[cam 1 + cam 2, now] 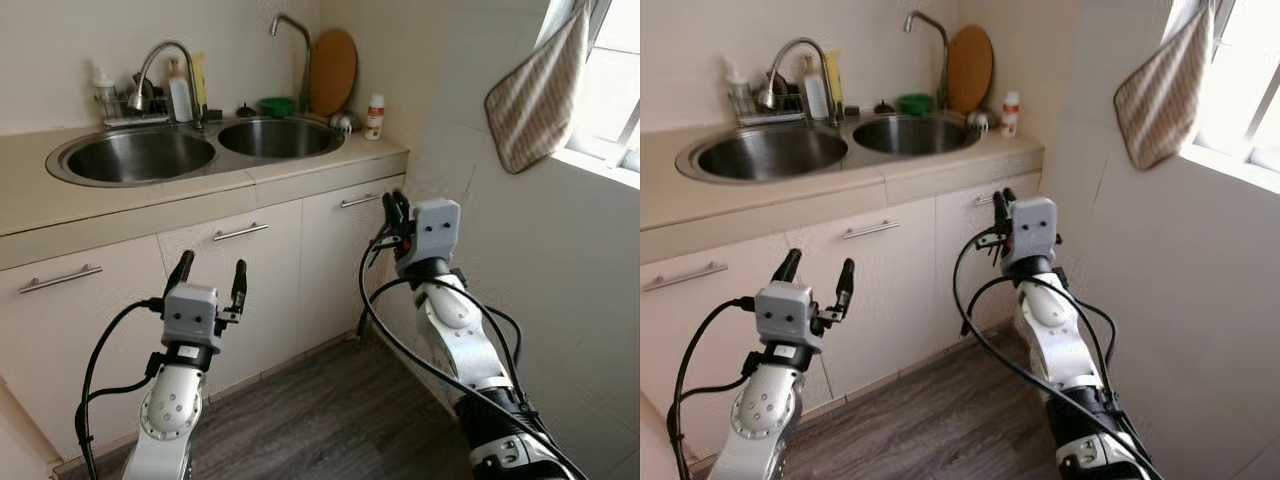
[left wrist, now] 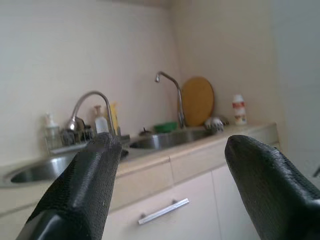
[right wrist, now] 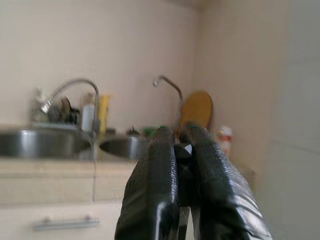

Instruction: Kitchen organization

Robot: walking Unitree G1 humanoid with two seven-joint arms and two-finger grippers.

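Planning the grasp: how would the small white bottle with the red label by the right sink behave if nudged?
The small white bottle with the red label stands tall and narrow, so it would probably tip. It looks like plastic, likely light. It stands near the counter's edge, so it might fall.

We held both arms raised in front of us, forearms angled upward and wrists bent so the fingers pointed up and forward. Our left gripper (image 1: 210, 277) sat lower and to the left, its two black fingers (image 2: 82, 185) spread well apart with nothing between them. Our right gripper (image 1: 397, 208) was lifted higher on the right, its fingers (image 3: 157, 190) close together, with a small dark object held between them. Black cables looped from each wrist down along the white forearms. Neither gripper touched anything else.
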